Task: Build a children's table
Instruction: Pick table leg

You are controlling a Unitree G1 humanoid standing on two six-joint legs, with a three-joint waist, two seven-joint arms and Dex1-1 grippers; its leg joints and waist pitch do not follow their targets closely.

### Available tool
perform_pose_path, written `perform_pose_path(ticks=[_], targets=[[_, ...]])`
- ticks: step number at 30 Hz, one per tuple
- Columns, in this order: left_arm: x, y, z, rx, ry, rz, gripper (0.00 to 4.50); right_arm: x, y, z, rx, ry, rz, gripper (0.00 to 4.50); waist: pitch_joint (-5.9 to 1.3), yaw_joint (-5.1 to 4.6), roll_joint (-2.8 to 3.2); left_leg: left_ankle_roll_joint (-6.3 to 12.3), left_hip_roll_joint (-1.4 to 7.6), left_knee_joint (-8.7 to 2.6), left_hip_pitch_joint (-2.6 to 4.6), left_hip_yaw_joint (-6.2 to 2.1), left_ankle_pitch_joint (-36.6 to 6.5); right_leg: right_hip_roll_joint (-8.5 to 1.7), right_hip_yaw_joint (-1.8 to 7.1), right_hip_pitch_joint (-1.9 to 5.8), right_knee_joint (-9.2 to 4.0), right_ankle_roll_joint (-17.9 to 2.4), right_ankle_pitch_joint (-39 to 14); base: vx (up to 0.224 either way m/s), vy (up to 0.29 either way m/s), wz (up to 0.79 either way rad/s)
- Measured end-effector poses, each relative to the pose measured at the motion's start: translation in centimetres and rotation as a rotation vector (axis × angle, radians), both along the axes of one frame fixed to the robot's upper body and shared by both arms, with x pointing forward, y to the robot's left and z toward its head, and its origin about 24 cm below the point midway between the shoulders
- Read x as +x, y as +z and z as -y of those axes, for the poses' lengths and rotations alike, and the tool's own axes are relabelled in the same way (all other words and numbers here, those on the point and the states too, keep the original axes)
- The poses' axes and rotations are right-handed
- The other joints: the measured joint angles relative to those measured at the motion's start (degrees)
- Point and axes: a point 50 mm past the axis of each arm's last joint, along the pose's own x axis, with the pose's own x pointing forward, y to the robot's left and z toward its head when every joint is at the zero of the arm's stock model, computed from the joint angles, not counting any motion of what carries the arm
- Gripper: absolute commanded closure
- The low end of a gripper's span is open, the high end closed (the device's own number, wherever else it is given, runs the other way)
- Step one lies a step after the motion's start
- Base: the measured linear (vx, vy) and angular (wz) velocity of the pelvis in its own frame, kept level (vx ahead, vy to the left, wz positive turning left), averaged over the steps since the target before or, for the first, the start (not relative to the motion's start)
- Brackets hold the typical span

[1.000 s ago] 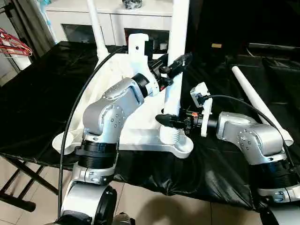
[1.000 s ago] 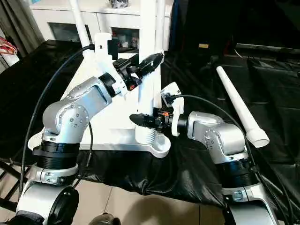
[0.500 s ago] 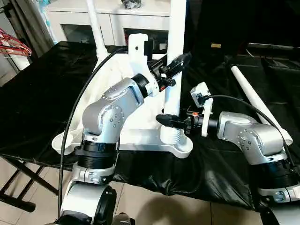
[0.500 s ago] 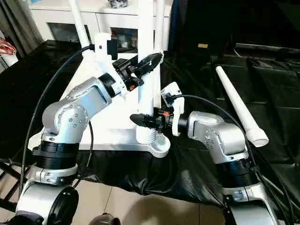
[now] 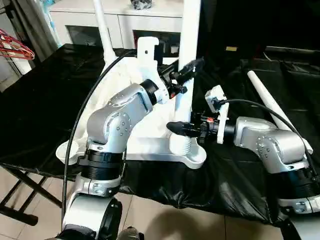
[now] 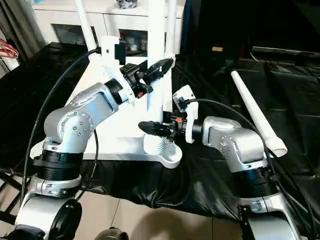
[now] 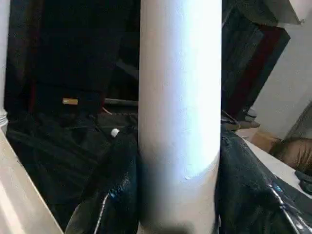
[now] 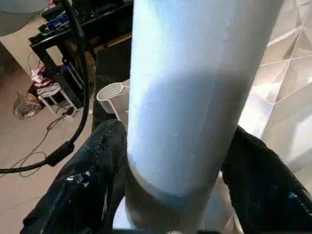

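The work table (image 5: 40, 100), draped in black sheeting, carries the upturned children's table top (image 5: 150, 145), its ribbed white underside facing up, with a white cabinet (image 5: 115, 15) with glass doors standing behind it. Three white legs rise from the top's corner sockets: the near upright leg (image 5: 188, 60) in the front corner socket (image 5: 186, 145), and two more at the far corners, while a loose fourth leg (image 5: 272, 107) lies on the black sheeting off to the right, well apart from the top. The left arm (image 5: 117, 120) reaches forward and up from a bent silver elbow, its wrist angled toward the near leg, and the left claw (image 5: 187, 70) is closed around that leg partway up, one black finger on each side in the left wrist view. The right arm (image 5: 265, 142) comes in level from the right, forearm almost parallel to the table's front edge, and the right claw (image 6: 155, 129) sits low around the same leg just above the threaded socket; its fingers (image 8: 92, 175) flank the leg closely, though whether they press on it or stand slightly free cannot be told
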Motion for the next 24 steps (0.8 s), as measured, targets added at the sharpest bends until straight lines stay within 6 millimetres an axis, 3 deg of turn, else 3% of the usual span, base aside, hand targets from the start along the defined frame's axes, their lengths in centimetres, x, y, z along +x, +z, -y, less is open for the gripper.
perform_pose_path(ticks=[3,4,8,15,24], targets=[[-0.18,0.06,0.26,0.009,-0.016,0.009,2.73,0.09,-0.13,0.01,-0.001,0.000,-0.009,1.33,0.00,0.04,0.00,0.00,0.00,0.00,0.00,0.00,0.0,0.00,0.00,0.00,0.00,0.0,0.0,0.000,0.000,0.00],[-0.22,0.09,0.29,0.009,-0.020,0.011,2.73,0.07,-0.16,-0.02,-0.001,0.003,-0.012,1.61,0.00,0.05,0.00,0.00,0.00,0.00,0.00,0.00,0.0,0.00,0.00,0.00,0.00,0.0,0.0,0.000,0.000,0.00],[-0.27,0.13,0.29,0.010,-0.026,0.013,2.73,0.04,-0.31,-0.02,0.002,0.011,-0.024,1.76,0.00,0.05,0.00,0.00,0.00,0.00,0.00,0.00,0.0,0.00,0.00,0.00,0.00,-0.1,0.0,0.000,0.000,0.00],[-0.29,0.12,0.27,0.011,-0.032,0.015,2.73,-0.03,-0.40,-0.04,0.008,0.021,-0.039,2.50,0.00,0.05,0.00,0.00,0.00,0.01,0.00,0.00,0.0,0.00,0.00,0.00,0.01,-0.1,0.0,0.000,0.000,0.00],[-0.33,0.09,0.33,0.015,-0.040,0.017,2.73,-0.07,-0.42,-0.02,0.007,0.027,-0.041,2.63,-0.01,0.07,0.00,0.00,0.00,0.01,0.00,0.00,0.0,0.00,0.00,0.00,0.01,-0.1,0.0,0.000,0.000,0.00]])
